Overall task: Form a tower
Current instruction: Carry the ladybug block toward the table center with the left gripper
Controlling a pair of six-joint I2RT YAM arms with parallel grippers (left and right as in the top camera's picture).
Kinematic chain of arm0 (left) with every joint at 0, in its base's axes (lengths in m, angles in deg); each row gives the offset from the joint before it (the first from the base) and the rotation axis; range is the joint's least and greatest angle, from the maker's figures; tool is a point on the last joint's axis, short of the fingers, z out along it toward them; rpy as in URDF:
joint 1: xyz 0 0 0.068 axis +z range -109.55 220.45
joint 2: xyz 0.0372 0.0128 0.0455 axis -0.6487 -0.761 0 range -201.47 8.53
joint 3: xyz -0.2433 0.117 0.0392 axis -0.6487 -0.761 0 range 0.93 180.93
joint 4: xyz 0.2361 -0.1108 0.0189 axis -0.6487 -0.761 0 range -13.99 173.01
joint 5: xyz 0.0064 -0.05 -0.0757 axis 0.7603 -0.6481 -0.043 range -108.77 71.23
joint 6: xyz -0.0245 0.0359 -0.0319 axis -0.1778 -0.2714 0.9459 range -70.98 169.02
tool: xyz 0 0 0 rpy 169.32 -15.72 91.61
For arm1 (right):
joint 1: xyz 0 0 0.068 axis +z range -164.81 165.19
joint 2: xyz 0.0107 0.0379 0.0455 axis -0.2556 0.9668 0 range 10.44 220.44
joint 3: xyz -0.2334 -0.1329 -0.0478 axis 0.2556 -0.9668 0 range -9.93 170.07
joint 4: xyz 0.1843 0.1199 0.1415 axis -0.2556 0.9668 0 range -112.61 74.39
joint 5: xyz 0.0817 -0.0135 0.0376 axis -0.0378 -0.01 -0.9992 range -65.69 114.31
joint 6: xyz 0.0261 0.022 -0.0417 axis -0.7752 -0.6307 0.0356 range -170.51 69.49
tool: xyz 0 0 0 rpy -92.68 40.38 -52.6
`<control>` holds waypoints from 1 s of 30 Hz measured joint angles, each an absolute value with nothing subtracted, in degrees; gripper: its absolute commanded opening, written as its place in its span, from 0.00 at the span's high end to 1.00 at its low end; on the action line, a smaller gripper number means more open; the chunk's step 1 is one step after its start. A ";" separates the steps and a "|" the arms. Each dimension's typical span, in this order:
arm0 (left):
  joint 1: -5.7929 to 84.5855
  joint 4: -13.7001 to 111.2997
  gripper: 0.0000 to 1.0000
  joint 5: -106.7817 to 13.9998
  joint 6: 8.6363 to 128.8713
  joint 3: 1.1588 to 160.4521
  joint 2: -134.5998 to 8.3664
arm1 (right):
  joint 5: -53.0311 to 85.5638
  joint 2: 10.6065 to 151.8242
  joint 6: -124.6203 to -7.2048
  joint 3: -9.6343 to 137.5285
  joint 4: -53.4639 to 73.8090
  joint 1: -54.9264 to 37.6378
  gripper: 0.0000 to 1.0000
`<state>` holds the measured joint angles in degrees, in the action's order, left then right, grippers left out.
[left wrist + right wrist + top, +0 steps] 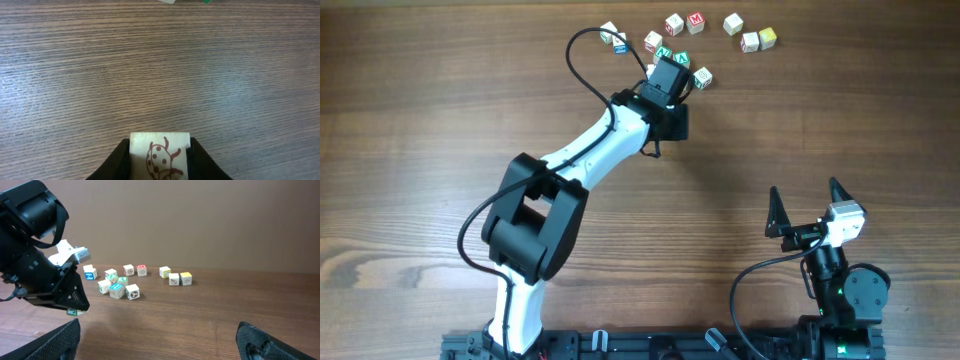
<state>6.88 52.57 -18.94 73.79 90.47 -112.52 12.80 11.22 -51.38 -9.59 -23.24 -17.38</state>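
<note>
Right jaws gape wide, left arm over cubes (maybe touching).

Dark wood-grain table, and the loose letter cubes are all strewn along its far side. Far right, a yellow-sided cube sits just beside a white cube. Further left there's a red-lettered cube, and a blue-faced cube near the left end. Close up, a ladybird cube, red drawing on pale wood.
</note>
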 measured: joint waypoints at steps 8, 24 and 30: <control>6.80 55.02 0.73 -17.12 71.85 85.79 -112.81 | 12.80 11.22 -51.38 -9.59 -23.24 -17.38 0.00; 7.23 59.50 0.69 -16.75 68.26 83.34 -113.18 | 12.82 11.22 -51.38 -9.59 -23.24 -17.38 0.00; 7.23 58.65 0.51 -16.67 71.67 83.34 -113.18 | 12.82 11.22 -51.38 -9.59 -23.24 -17.38 0.00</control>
<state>7.23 58.65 -16.67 71.67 83.34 -113.18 12.82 11.22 -51.38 -9.59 -23.24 -17.38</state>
